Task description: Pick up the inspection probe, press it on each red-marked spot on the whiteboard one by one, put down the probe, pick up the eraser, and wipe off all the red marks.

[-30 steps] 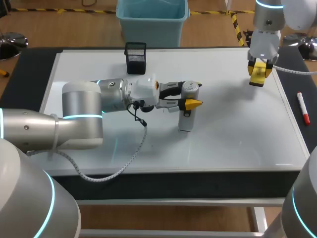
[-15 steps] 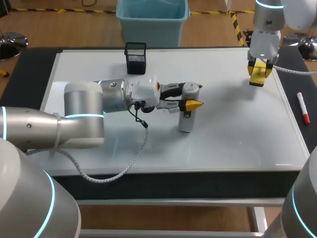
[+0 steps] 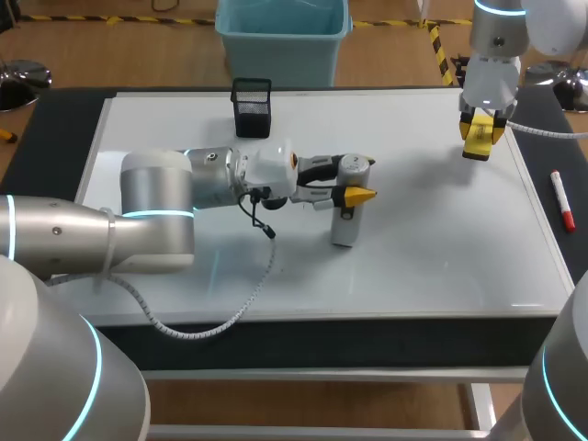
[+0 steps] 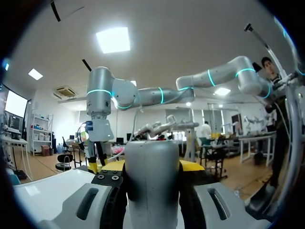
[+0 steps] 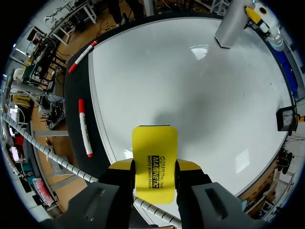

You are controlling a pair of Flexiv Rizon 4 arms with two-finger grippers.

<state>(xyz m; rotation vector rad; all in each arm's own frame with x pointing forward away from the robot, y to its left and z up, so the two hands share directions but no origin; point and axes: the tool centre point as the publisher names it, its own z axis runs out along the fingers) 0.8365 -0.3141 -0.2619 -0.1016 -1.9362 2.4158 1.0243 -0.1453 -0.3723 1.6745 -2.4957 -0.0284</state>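
My left gripper (image 3: 354,187) is shut on the grey inspection probe (image 3: 347,209), which stands upright with its lower end near or on the whiteboard (image 3: 184,129) at the middle. In the left wrist view the probe (image 4: 151,181) fills the space between the fingers. At the far right of the board my right gripper (image 3: 480,138) hangs above it, shut on the yellow eraser (image 3: 480,141). From the right wrist the eraser (image 5: 154,163) shows between the fingers, above bare white board (image 5: 190,95). I see no red marks on the board.
A black mesh pen holder (image 3: 251,107) stands at the back of the board. A red marker (image 3: 561,198) lies on the dark table right of the board; a second marker (image 5: 81,55) lies beyond it. A blue bin (image 3: 283,35) sits behind the table.
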